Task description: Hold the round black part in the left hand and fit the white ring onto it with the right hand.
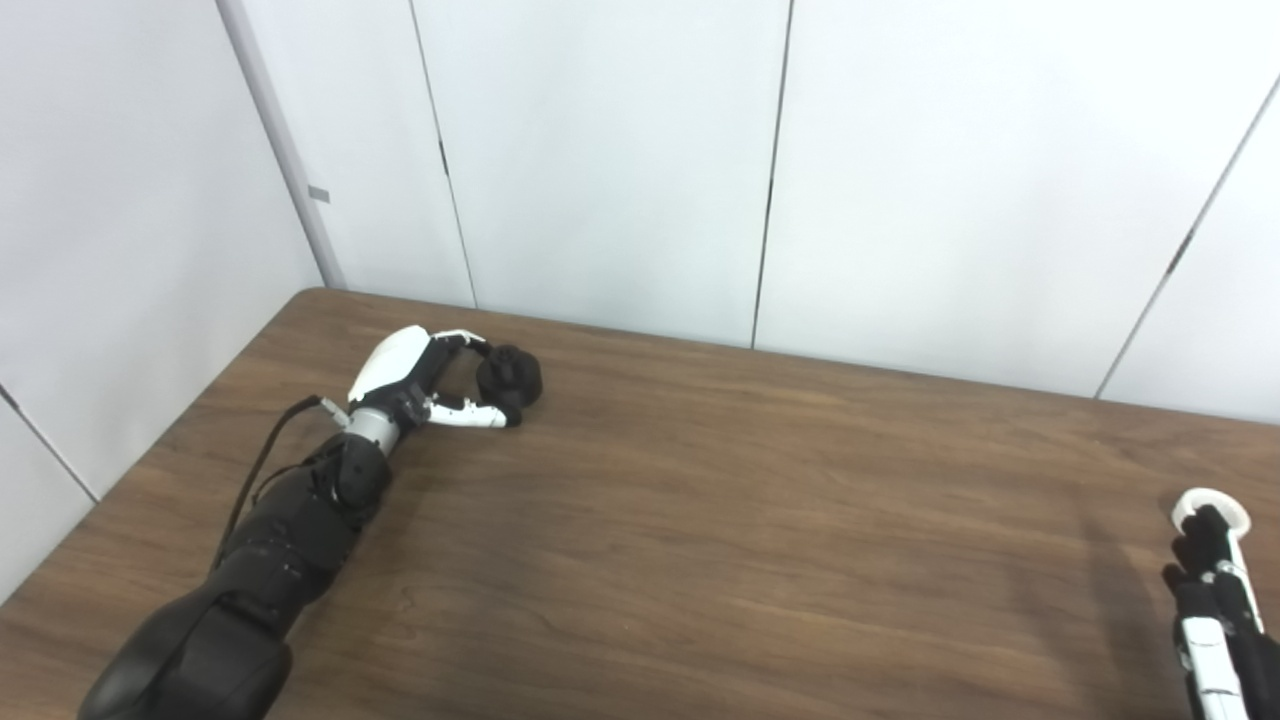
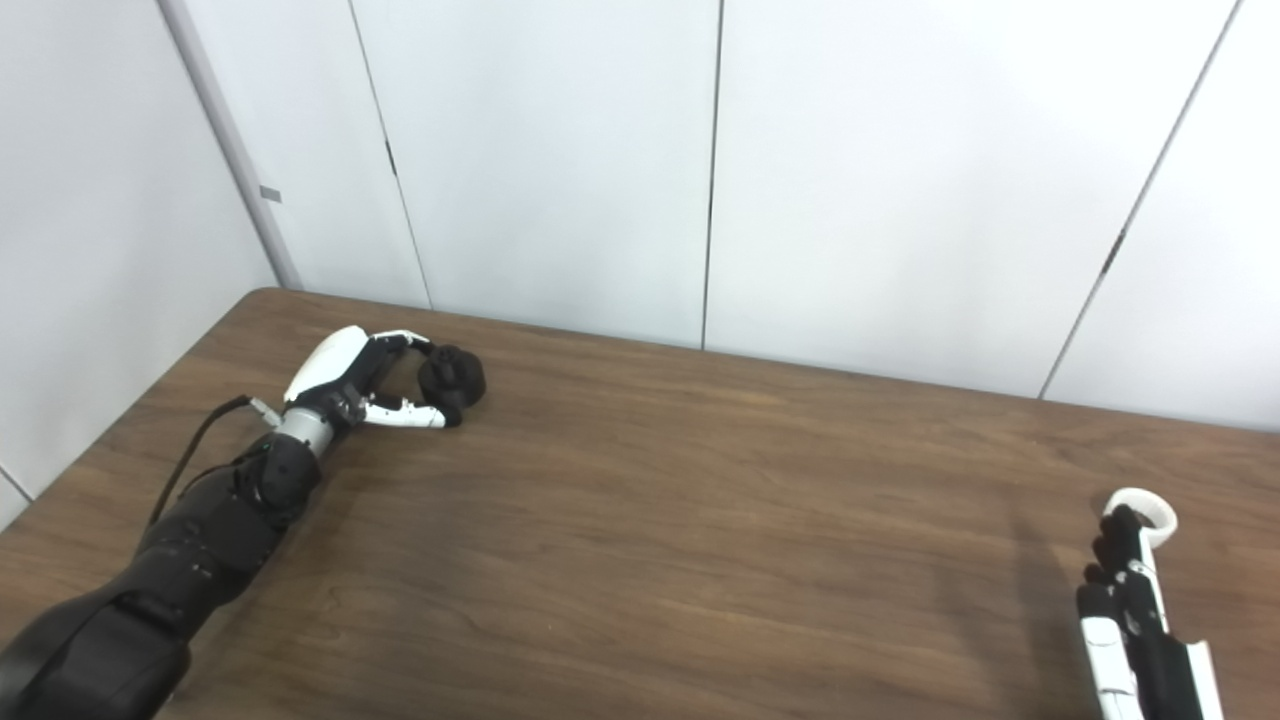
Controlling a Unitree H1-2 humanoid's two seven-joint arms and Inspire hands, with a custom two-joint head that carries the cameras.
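Note:
The round black part (image 1: 512, 376) rests on the wooden table (image 1: 700, 520) left of centre, near the back edge. My left hand (image 1: 425, 380) reaches it from the left, with the fingers curled over its top and the thumb against its near side, closed on it. At the table's right front, the white ring (image 1: 1212, 508) sits at the tips of my right hand (image 1: 1210, 580). The dark fingertips (image 2: 1118, 535) are bunched together over the ring's near edge, gripping it. Much of the right hand is cut off by the picture's bottom edge.
White wall panels (image 1: 620, 170) stand right behind the table's back edge, and another panel runs along its left side. Between the two hands there is only bare wood.

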